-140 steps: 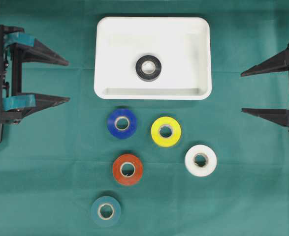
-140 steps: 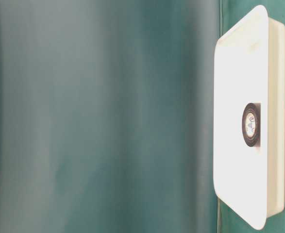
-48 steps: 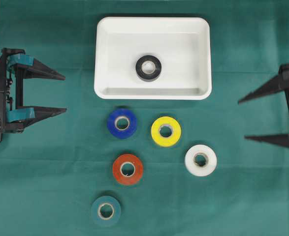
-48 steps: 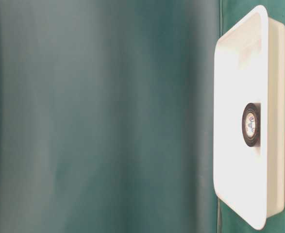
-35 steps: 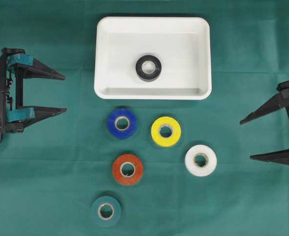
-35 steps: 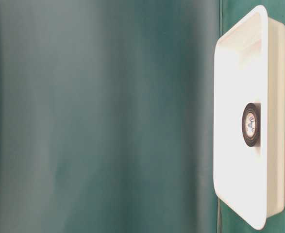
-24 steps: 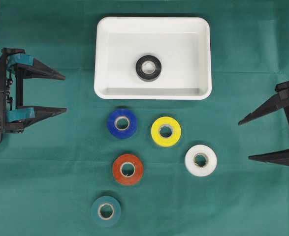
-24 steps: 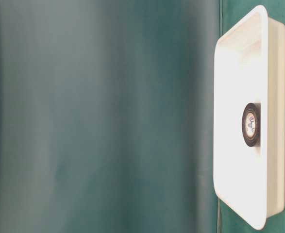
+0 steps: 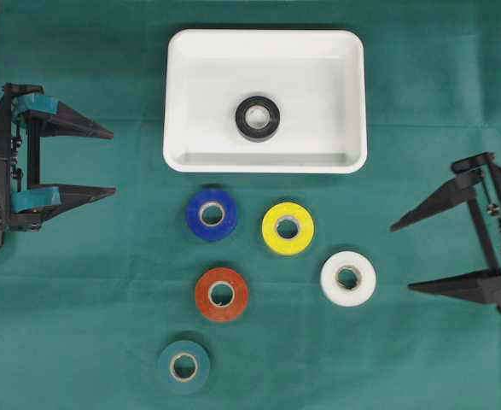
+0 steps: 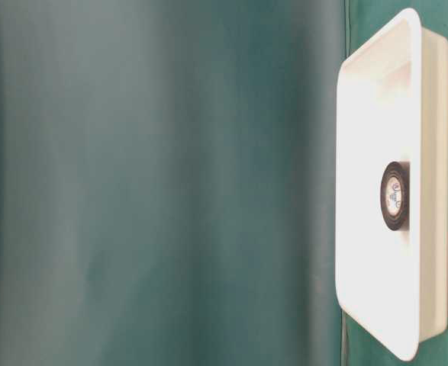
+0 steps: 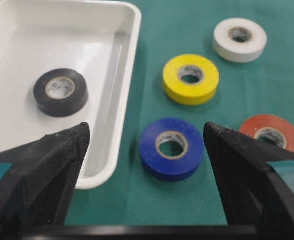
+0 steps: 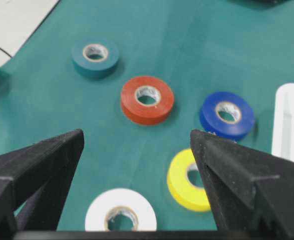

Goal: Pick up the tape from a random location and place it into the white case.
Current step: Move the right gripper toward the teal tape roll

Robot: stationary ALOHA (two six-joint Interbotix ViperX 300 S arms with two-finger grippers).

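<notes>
The white case (image 9: 207, 85) lies at the top middle with a black tape roll (image 9: 258, 131) inside it. On the green cloth below lie blue (image 9: 212, 229), yellow (image 9: 288, 245), white (image 9: 348, 295), red (image 9: 221, 312) and teal (image 9: 183, 383) tape rolls. My left gripper (image 9: 113, 162) stands open and empty at the left edge, far from the rolls. My right gripper (image 9: 401, 259) is open and empty, a little to the right of the white roll. In the right wrist view the white roll (image 12: 101, 210) lies low between the open fingers of my right gripper (image 12: 136, 134).
Green cloth covers the whole table. In the table-level view the case (image 10: 369, 114) and the black roll (image 10: 394, 221) show at the right. The left wrist view looks past the open left gripper (image 11: 145, 127) at the blue roll (image 11: 152, 155) and the case (image 11: 16, 45).
My right gripper has come down and leftward toward the white roll, turning slightly, still open. The left gripper has come down too, and all rolls have stayed put.
</notes>
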